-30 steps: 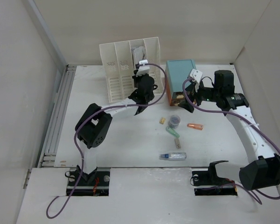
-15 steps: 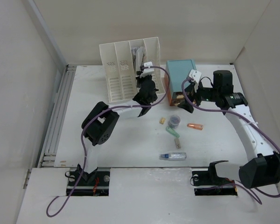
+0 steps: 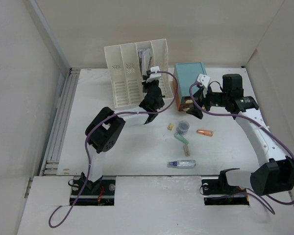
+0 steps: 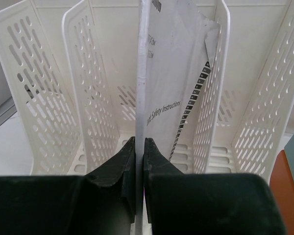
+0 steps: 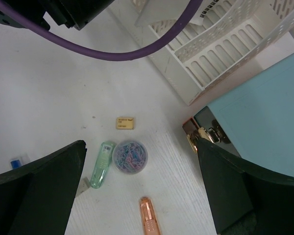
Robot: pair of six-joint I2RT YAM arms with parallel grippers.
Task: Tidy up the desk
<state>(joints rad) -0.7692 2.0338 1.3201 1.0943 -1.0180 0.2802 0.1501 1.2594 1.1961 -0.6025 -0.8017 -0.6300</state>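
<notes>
Table (image 3: 132, 152): broad white top that carries everything; the file rack stands toward its far edge.
File rack (image 3: 121, 68): white, slotted, four compartments, upright.
Booklet (image 4: 174, 73): stands in the rack's third compartment from the left. Only the left wrist view makes its "Safety Instructions" print readable.
Left gripper (image 4: 140, 142): at the rack's front, jaws together on the booklet's thin near edge. The top view shows the gripper (image 3: 150, 84) but not the grip.
Right gripper (image 5: 139, 144): right of the rack, jaws wide apart and holding nothing; it hangs above the clip tub.
Teal-topped box (image 3: 188, 78): just right of the rack, with an orange front.
Clip tub (image 5: 130, 156): in front of the rack, to its right; the coloured clips show only in the right wrist view.
Green marker (image 5: 102, 164): beside the tub.
Orange cap (image 5: 148, 215): near the tub, on its side away from the rack.
Clear bottle (image 3: 182, 164): farthest from the rack; seen whole only from the top.
</notes>
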